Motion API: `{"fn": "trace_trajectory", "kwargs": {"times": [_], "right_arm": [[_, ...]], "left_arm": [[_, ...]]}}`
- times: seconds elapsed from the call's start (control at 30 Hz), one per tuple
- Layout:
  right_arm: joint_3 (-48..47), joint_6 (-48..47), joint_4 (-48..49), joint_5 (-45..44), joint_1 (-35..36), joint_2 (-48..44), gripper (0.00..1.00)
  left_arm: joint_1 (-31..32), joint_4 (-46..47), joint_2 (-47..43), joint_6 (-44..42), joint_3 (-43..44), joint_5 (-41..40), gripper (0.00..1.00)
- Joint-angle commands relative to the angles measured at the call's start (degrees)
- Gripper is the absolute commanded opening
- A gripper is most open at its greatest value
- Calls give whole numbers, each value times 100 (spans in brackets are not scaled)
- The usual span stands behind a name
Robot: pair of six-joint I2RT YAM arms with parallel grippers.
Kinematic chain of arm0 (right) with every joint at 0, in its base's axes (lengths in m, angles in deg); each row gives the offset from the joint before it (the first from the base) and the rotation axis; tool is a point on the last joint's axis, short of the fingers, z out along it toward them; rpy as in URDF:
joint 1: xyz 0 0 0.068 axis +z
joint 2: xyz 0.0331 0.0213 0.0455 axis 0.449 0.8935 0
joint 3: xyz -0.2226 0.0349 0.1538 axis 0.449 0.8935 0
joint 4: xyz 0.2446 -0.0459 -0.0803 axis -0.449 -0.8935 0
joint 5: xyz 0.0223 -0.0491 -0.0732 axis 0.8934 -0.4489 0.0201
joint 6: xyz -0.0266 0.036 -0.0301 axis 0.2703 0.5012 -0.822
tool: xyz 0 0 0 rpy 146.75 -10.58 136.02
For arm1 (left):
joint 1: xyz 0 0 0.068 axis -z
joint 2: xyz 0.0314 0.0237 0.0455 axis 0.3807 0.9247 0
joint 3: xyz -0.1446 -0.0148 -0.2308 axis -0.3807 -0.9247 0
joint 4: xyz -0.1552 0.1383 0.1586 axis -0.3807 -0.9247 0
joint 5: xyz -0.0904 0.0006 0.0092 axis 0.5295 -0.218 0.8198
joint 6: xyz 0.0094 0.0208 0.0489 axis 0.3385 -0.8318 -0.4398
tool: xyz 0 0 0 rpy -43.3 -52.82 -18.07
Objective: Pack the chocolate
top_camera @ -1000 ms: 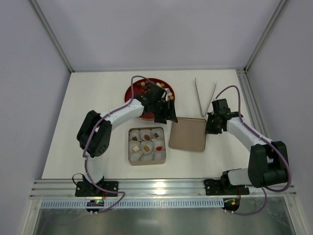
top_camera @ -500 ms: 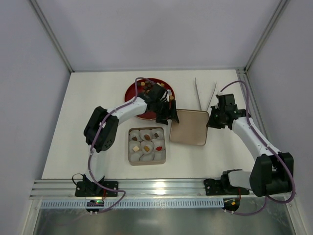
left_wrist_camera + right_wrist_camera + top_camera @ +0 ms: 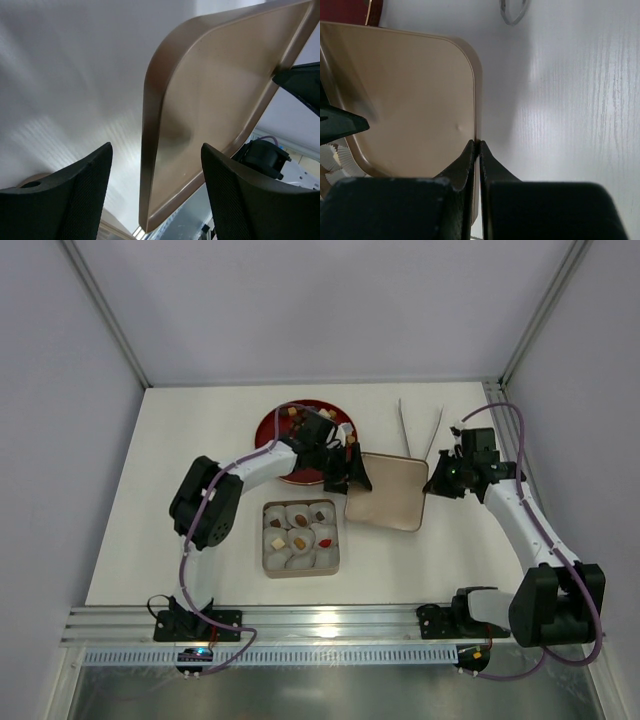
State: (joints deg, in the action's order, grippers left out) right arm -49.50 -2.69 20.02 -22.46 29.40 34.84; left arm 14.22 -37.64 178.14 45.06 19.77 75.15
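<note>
Chocolates [image 3: 299,538] sit in white paper cups inside the tan box [image 3: 301,575]. More chocolates [image 3: 297,415] lie on the red plate [image 3: 275,432]. The tan lid [image 3: 385,495] lies tilted to the right of the box. My right gripper [image 3: 436,487] is shut on the lid's right edge, as the right wrist view shows [image 3: 477,145] with the lid [image 3: 410,100]. My left gripper [image 3: 352,475] is open at the lid's left edge. In the left wrist view [image 3: 156,150] its fingers straddle the edge of the lid [image 3: 210,100] without touching it.
Thin metal tongs [image 3: 418,435] lie behind the lid, by the right arm, and their end shows in the right wrist view [image 3: 512,15]. The red plate [image 3: 350,10] and paper cups [image 3: 332,155] show at the left of that view. Frame rails border the table.
My right gripper has carried the lid's right edge up, tilting the lid. My left gripper has shifted right to the lid's left edge.
</note>
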Motion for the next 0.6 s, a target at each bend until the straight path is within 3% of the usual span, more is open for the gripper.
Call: {"fn": "trace_trajectory", "kwargs": {"times": [0.0,0.27,0.47,0.5,0.57], "right_arm": [[-229,33,135,438,-35,-210,4],[-62,191,302,544,0,-333,4],[-44,243,294,-26,474,-482,5],[-88,244,276,-149,675,-517,7],[-132,261,276,-457,843,-552,16]], "left_arm": [[-48,728,-290,332,-170,553,70],[-48,1361,-571,842,-504,923,40],[-48,1388,-826,948,-742,923,14],[-48,1388,-888,966,-768,932,6],[-48,1388,-950,1027,-847,940,0]]}}
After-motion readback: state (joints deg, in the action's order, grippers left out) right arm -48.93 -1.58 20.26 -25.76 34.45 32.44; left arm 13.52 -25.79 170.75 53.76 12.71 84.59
